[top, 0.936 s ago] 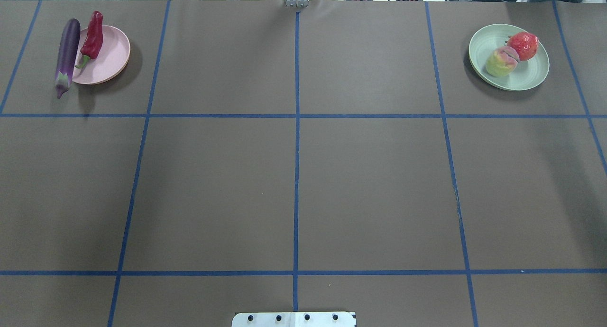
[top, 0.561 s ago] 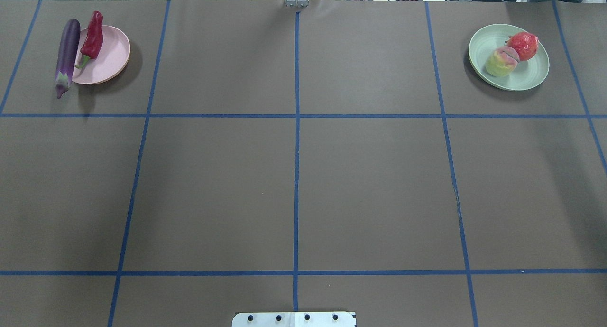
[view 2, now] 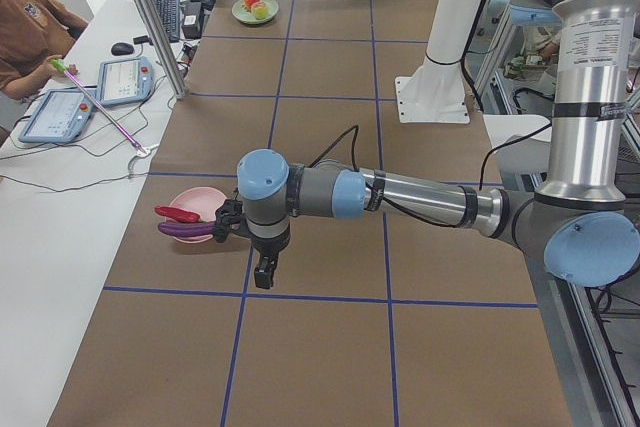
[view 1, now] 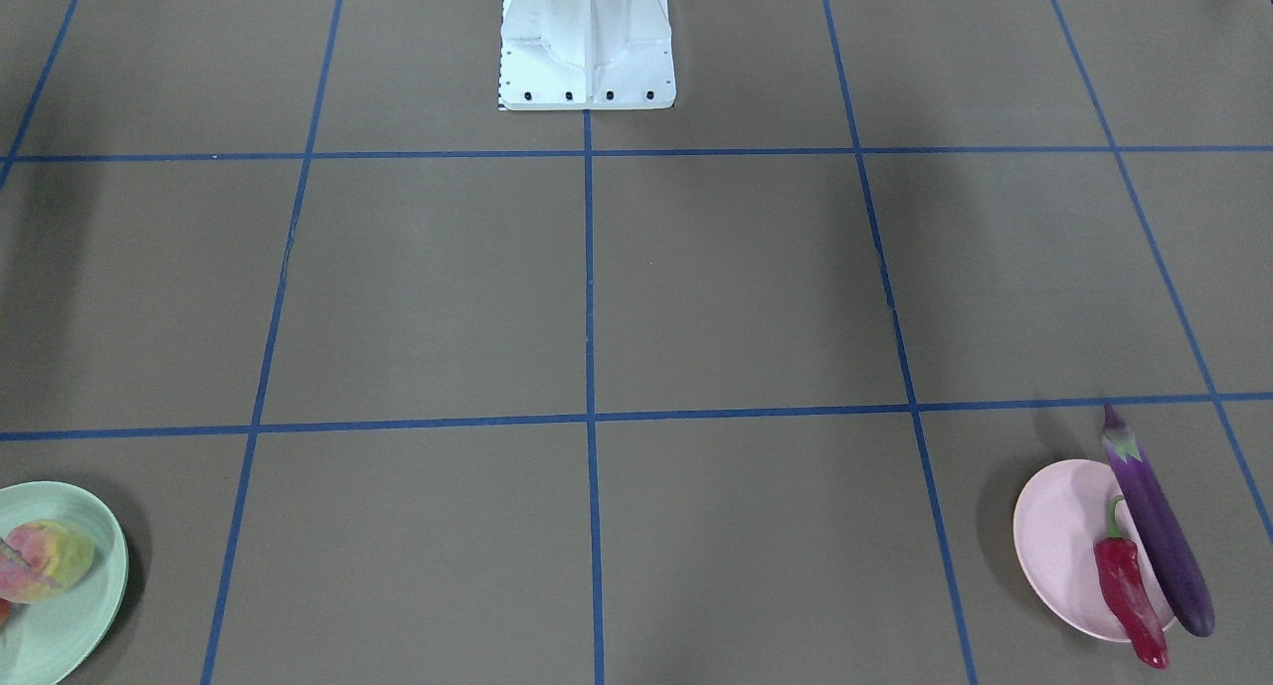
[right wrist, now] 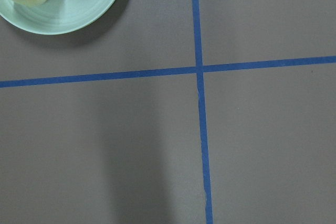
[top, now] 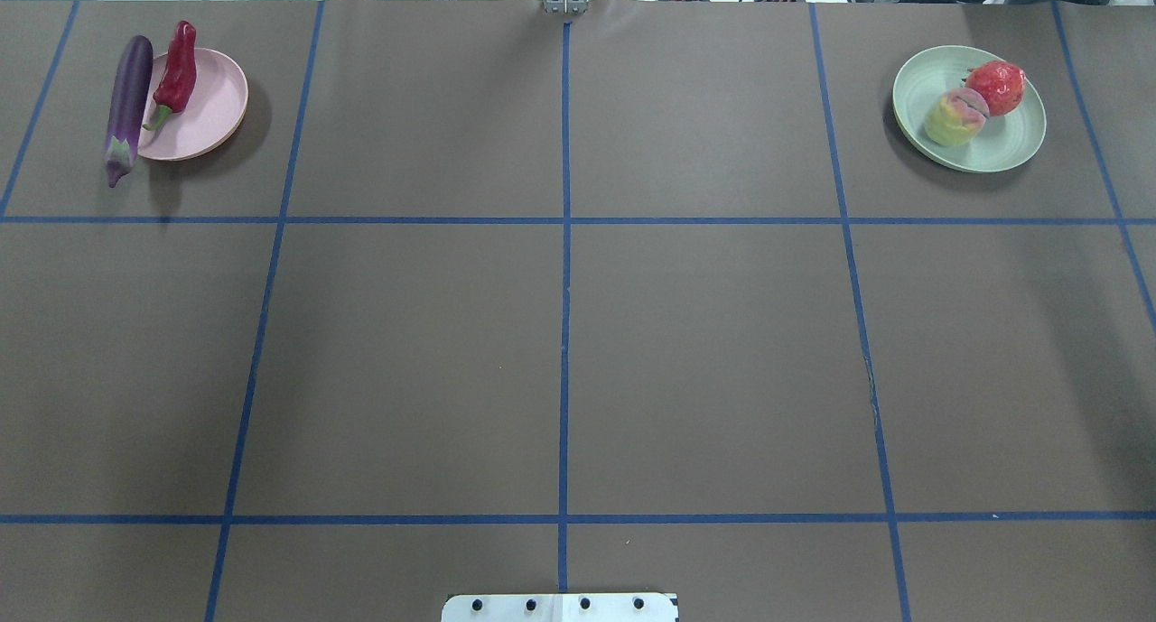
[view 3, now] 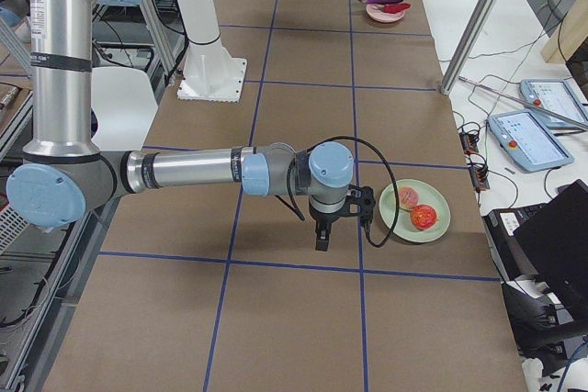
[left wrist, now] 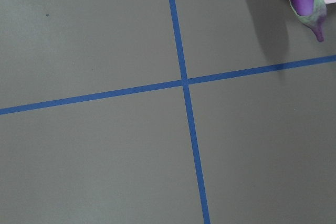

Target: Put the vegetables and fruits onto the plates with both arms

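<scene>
On the brown tabletop (top: 578, 333), the pink plate (top: 217, 107) sits at the far corner on the robot's left and the green plate (top: 1002, 148) at the far corner on its right, well apart. The chili pepper (top: 176, 71) lies on the pink plate with its red tip poking past the far rim. The eggplant (top: 127, 107) lies along that plate's outer rim, touching it, with its calyx end off the plate and over the tabletop. The peach (top: 955, 118) and pomegranate (top: 996, 87) sit touching on the green plate. The left gripper (view 2: 262, 275) points down near the pink plate and the right gripper (view 3: 321, 240) near the green one. Both show only in the side views, so I cannot tell whether their jaws are spread or pressed together.
</scene>
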Action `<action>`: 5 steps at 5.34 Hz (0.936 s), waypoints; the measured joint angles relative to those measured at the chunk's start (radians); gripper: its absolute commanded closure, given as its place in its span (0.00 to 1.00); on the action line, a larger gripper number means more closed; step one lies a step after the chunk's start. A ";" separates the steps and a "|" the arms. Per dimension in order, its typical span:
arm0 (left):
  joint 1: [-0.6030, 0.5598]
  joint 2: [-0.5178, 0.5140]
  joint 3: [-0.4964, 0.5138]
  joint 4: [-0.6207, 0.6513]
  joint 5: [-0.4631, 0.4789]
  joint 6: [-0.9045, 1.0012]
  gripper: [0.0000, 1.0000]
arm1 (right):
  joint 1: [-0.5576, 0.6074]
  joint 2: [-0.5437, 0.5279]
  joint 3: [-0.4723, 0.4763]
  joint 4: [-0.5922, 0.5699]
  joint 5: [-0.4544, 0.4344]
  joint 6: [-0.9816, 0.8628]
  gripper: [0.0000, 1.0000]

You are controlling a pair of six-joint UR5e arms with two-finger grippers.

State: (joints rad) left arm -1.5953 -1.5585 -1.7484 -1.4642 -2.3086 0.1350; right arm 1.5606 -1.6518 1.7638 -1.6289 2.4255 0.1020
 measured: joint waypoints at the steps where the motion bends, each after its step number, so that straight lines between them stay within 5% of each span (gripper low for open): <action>1: 0.000 0.000 0.002 -0.001 0.000 0.000 0.00 | 0.001 -0.002 0.001 0.001 0.014 -0.008 0.00; 5: 0.000 0.002 0.011 -0.001 0.000 0.000 0.00 | 0.001 -0.001 0.002 0.001 0.020 -0.009 0.00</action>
State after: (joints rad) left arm -1.5954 -1.5562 -1.7370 -1.4649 -2.3091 0.1355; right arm 1.5616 -1.6526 1.7654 -1.6276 2.4451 0.0935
